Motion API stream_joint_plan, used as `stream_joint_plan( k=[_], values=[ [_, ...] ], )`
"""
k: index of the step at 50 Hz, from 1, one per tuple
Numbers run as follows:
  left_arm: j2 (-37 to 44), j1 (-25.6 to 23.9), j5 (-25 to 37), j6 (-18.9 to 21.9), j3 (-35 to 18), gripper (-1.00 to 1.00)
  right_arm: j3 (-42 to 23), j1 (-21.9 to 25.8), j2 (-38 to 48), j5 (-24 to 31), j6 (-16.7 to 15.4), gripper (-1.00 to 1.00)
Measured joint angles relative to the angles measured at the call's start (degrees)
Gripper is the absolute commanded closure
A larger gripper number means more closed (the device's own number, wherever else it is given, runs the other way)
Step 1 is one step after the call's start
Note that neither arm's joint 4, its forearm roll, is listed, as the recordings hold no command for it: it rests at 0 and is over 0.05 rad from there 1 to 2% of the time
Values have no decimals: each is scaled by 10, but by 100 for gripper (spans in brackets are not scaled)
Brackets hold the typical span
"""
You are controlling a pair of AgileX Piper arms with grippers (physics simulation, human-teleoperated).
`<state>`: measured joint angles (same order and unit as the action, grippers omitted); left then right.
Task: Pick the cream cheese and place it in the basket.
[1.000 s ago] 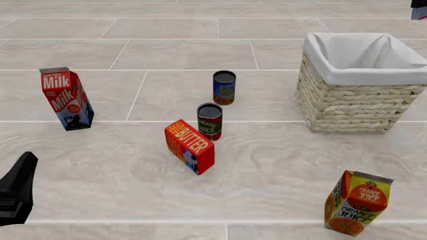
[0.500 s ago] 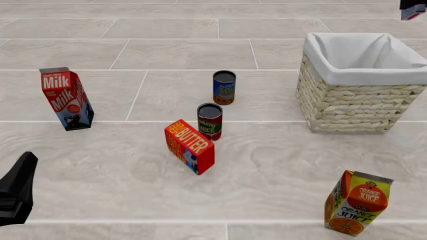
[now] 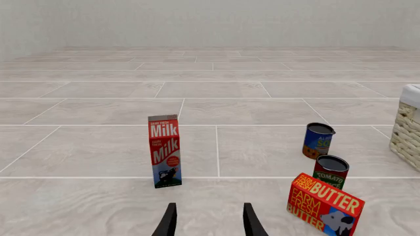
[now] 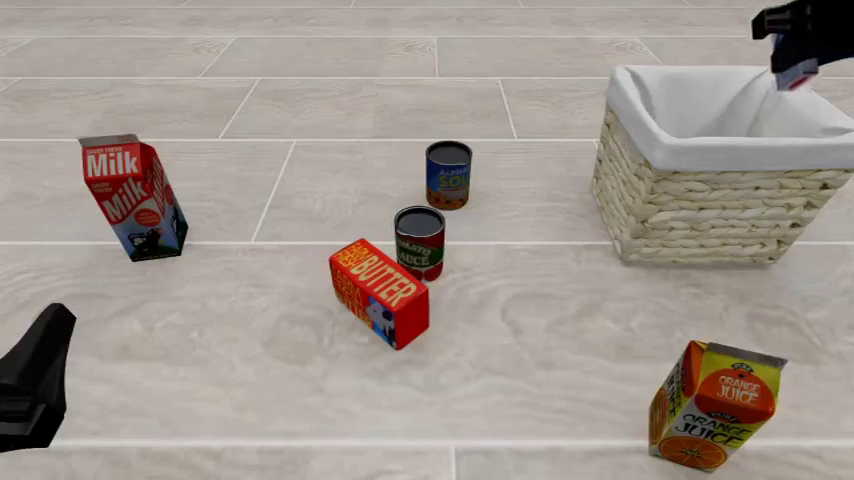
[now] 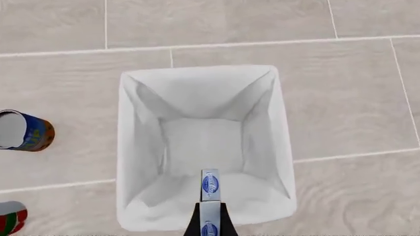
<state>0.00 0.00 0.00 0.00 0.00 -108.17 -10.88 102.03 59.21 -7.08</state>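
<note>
The cream cheese [image 5: 210, 184], a small pale blue and white packet, is held in my shut right gripper [image 5: 210, 219]. It hangs above the open basket [image 5: 131, 147], over the white cloth lining near one wall. In the front view the right gripper [image 4: 798, 52] is at the top right, above the far right part of the basket [image 4: 707, 150], with the cream cheese [image 4: 795, 76] below it. My left gripper [image 3: 210, 223] is open and empty, low at the front left [image 4: 34, 380], with the milk carton some way ahead of it.
A milk carton [image 4: 134, 195] stands at the left. A red butter box [image 4: 380, 292] and a tomato can [image 4: 419, 242] sit mid-table, with a blue can [image 4: 449, 174] behind them. An orange juice carton [image 4: 714, 405] stands at the front right.
My right gripper has moved left and down from the top right corner to above the basket, holding the cream cheese. The left arm has not moved.
</note>
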Motion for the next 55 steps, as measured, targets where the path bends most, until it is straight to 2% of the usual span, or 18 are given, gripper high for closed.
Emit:
stream_joint_plan(
  k=[15, 42, 55],
  values=[
    [0, 0, 0, 0, 0, -100, -37, -11, 46, 26, -16, 100],
    [0, 0, 0, 0, 0, -100, -115, -35, 128, 93, -72, 100],
    [0, 0, 0, 0, 0, -100, -120, -41, 150, 104, -90, 100]
  ],
)
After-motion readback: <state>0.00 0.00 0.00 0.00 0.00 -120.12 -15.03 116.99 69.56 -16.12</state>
